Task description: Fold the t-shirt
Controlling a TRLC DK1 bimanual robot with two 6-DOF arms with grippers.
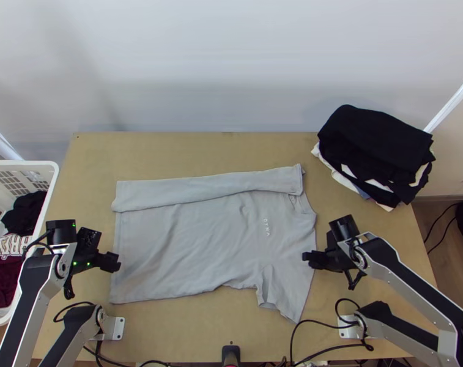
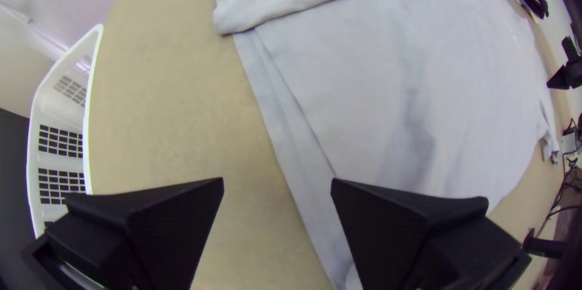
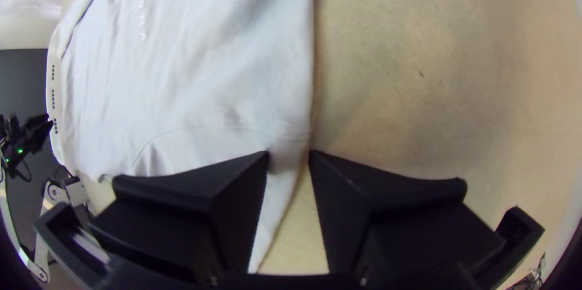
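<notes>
A light grey t-shirt (image 1: 200, 238) lies on the table with its far side folded over in a long strip; the near sleeve sticks out toward the table's near edge. At its left hem is my left gripper (image 1: 112, 262); in the left wrist view the left gripper (image 2: 277, 184) stands open above the hem of the shirt (image 2: 388, 96). My right gripper (image 1: 311, 259) is at the shirt's right edge, near the sleeve seam. In the right wrist view the right gripper (image 3: 289, 158) is closing, its fingers either side of the edge of the shirt (image 3: 212, 84), with no cloth visibly pinched.
A stack of dark and white folded clothes (image 1: 375, 153) sits at the table's far right corner. A white basket (image 1: 52, 177) with clothes stands at the left. Bare table (image 1: 200, 153) lies beyond the shirt; cables run along the near edge.
</notes>
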